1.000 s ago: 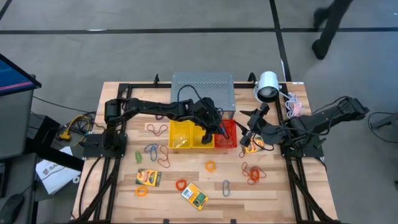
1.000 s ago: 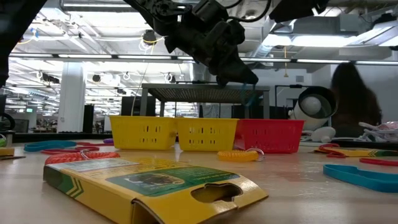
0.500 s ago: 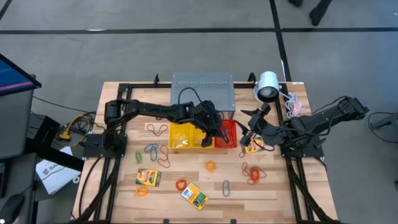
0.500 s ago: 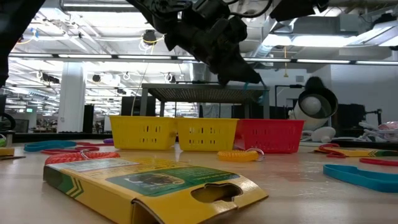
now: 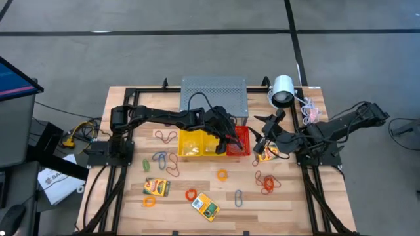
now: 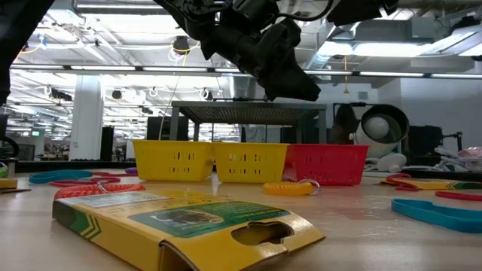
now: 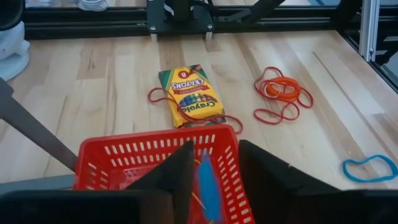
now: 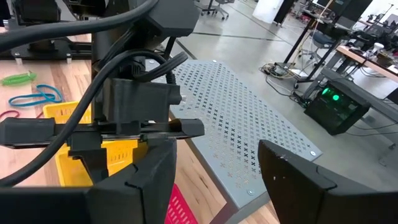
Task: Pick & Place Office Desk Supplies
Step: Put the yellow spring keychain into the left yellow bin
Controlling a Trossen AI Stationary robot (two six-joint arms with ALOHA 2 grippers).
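My left gripper (image 5: 231, 139) hangs over the red basket (image 5: 240, 142), fingers pointing down and open (image 7: 214, 168). A blue rubber band shows blurred in the gap between them, above the basket's inside. In the low view the gripper (image 6: 294, 89) is well above the red basket (image 6: 327, 162). My right gripper (image 5: 262, 141) waits open to the right of that basket, above a yellow crayon box (image 5: 268, 155). More crayon boxes (image 5: 157, 187) (image 5: 205, 206) and band loops (image 5: 222, 175) (image 5: 266, 182) lie flat on the table. My left gripper has the blue rubber band between its down-pointing fingers, over the red basket. The band is blurred and narrower than the gap, so I cannot tell whether either finger touches it.
Two yellow baskets (image 5: 191, 143) stand side by side to the left of the red one. The grey perforated box (image 5: 213, 93) is behind them and a white round lamp-like thing (image 5: 282, 90) is at the far right. A crayon box (image 7: 189, 96) and tangled bands (image 7: 280, 93) lie right of the basket.
My left gripper has shifted a little toward the table's right over the red basket. In the low view the blue bit that stuck out below its fingertips no longer shows there. A person behind the table has walked out of the high view.
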